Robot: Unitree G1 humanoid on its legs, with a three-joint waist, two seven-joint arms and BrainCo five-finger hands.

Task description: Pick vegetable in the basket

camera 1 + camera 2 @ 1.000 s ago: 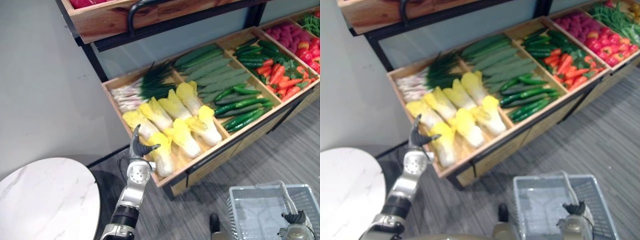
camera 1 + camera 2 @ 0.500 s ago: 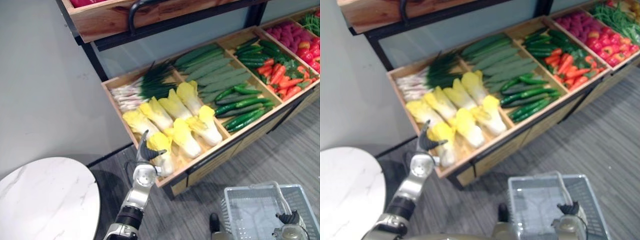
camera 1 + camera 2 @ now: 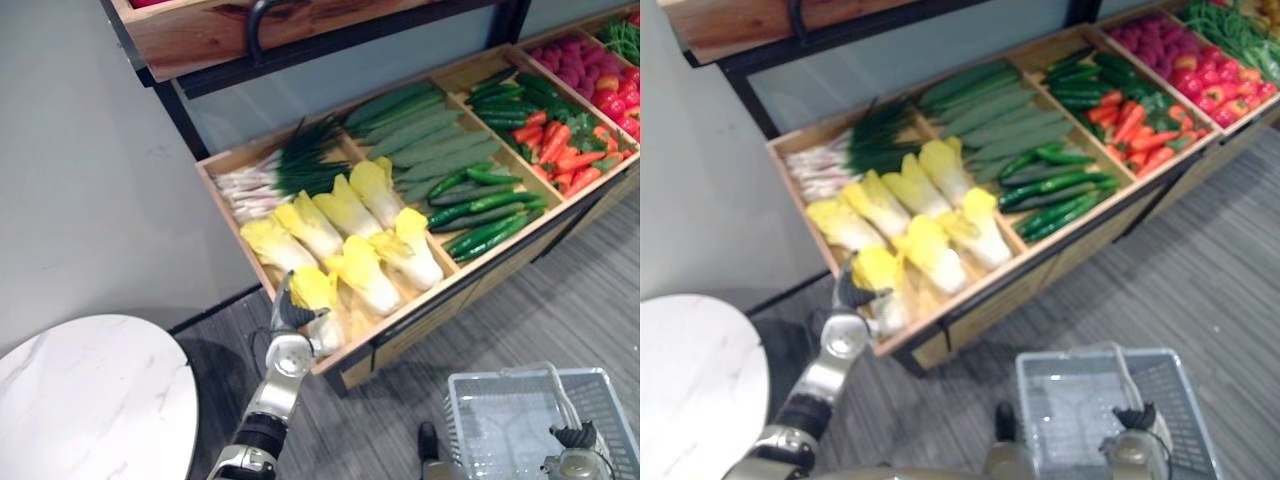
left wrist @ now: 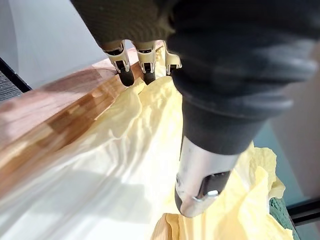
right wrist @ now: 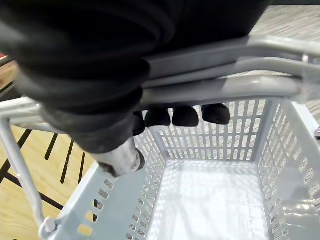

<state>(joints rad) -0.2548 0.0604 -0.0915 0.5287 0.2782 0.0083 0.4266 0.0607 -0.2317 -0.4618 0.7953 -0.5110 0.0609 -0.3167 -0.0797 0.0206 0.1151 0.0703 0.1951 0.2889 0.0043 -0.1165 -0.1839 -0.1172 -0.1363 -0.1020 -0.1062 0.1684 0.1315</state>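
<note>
yellow cabbage [image 3: 318,292] at the crate's [image 3: 400,316] near-left corner: my left hand [image 3: 288,318] has moved onto it, fingers [image 4: 122,60] straight, thumb wide, not gripping yet. right hand [image 5: 185,116] curls round the basket handle [image 5: 235,89], ready.

Basket [image 3: 470,420] and right hand [image 3: 568,450] cut off by bottom edge, upper crate [image 3: 200,35] cropped at top

Slanted wooden produce crate [image 3: 450,300] spans 10 to 2 o'clock. Left bay: yellow-leaved napa cabbages [image 3: 350,215], with white-stalked green spring onions [image 3: 285,172] behind at 12. Dark green cucumbers [image 3: 485,215] in the bay at 3; orange carrots [image 3: 555,150] beyond at 2. Round white marble table [image 3: 90,400] at 8. Grey plastic mesh basket [image 3: 470,420] at 5, right hand [image 3: 572,437] round its handle. Left hand [image 3: 287,325] against the nearest cabbage, at the crate's front-left corner.
</note>
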